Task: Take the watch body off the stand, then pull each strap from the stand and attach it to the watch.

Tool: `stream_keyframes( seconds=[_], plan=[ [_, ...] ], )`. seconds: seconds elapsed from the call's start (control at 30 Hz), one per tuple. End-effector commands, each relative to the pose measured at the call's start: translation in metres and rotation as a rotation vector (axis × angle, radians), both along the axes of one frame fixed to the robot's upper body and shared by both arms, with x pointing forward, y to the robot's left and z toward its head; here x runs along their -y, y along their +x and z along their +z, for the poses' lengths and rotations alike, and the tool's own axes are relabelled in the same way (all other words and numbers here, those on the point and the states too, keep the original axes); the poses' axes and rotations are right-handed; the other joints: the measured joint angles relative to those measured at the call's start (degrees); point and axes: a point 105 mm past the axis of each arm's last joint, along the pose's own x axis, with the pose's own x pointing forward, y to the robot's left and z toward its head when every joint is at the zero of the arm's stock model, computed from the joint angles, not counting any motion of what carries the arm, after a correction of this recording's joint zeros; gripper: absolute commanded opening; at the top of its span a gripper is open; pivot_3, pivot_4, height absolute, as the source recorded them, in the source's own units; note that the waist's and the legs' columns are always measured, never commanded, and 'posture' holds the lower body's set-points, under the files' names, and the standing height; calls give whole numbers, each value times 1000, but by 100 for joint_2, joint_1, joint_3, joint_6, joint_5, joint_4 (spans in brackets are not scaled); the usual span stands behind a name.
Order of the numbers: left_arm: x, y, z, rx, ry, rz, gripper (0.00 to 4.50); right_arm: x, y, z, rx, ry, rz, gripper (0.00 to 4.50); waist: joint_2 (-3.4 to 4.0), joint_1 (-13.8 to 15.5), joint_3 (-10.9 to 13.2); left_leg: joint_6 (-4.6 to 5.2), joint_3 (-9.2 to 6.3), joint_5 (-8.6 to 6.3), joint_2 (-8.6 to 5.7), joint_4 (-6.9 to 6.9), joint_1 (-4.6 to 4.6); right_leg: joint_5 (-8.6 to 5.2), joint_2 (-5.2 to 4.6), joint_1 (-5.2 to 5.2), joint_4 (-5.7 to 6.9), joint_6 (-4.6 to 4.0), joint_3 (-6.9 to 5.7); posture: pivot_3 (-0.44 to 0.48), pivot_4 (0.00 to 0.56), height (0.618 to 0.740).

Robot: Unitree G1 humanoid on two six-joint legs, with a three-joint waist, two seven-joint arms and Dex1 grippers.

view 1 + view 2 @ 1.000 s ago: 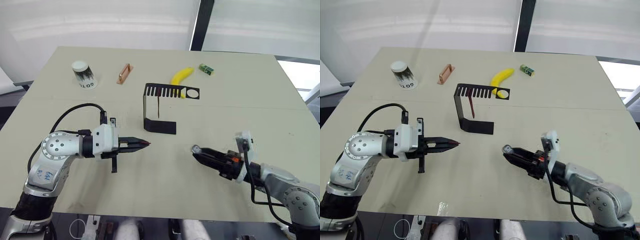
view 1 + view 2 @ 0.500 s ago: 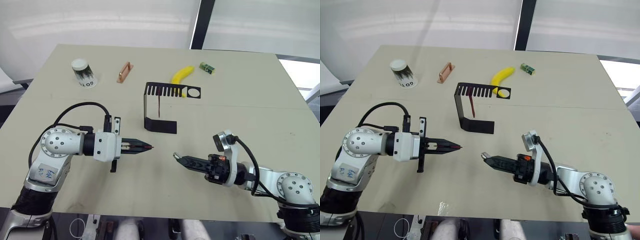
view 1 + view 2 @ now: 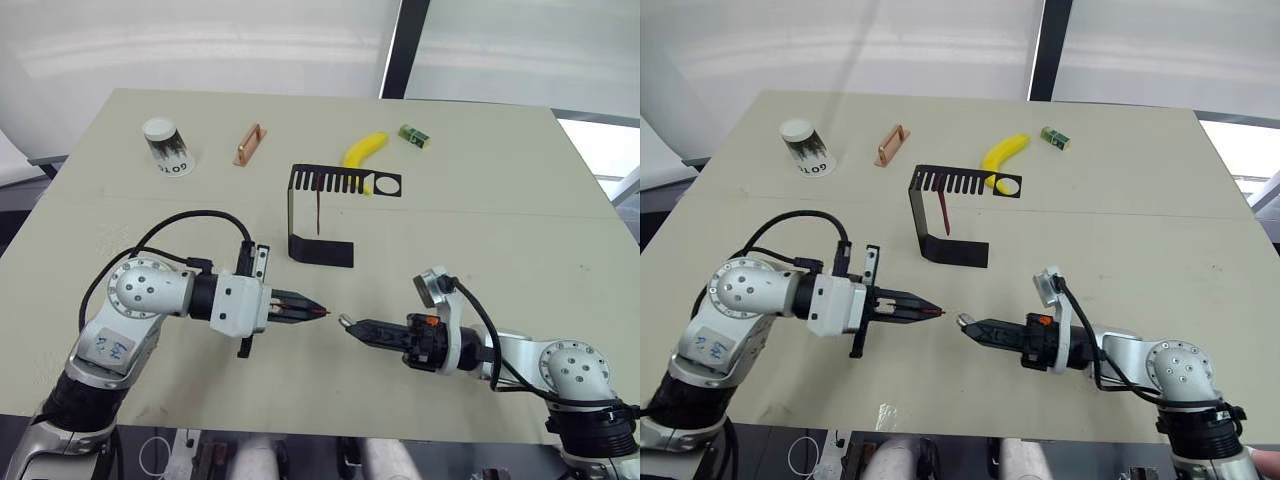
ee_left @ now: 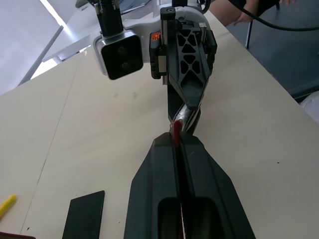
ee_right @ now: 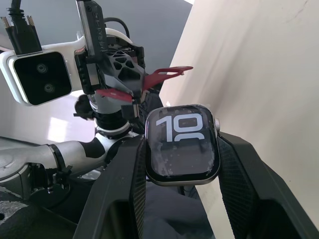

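My left gripper (image 3: 308, 311) is shut on a dark red strap (image 3: 321, 313) whose tip pokes out past the fingers (image 4: 175, 130). Facing it, my right gripper (image 3: 352, 325) is shut on the watch body (image 5: 183, 143), a rounded-square case with a dark screen and silvery rim. The strap's end (image 5: 167, 74) and the watch body (image 3: 343, 320) sit a small gap apart, low over the table's near middle. Farther back stands the black stand (image 3: 322, 252), with a second dark red strap (image 3: 316, 210) hanging from its slotted top.
Along the far side of the table lie a paper cup (image 3: 165, 147), a copper-coloured handle (image 3: 249, 146), a banana (image 3: 364, 150) and a small green block (image 3: 412, 137). The table's front edge runs just below both arms.
Both grippers have closed in on each other: the left one moved right with its strap, the right one moved left with the watch body. The gap between them shrank to a sliver.
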Motion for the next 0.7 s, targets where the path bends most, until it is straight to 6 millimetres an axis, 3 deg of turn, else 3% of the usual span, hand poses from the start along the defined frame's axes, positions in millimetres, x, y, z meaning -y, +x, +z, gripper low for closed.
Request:
stream_keyframes(
  seconds=[0.03,0.7],
  plan=[
    [5,-1,4,37,-2,-17,0,-1,-2,8,24,33,19,1518,0,1,0,0,0,0,0,0,0,0,0,0,1,0,0,0,150,729],
    [-2,2,2,21,15,-21,0,2,-3,4,9,24,-2,1518,0,1,0,1,-2,-1,1,7,-2,0,-1,0,4,0,-2,0,150,729]
  ],
)
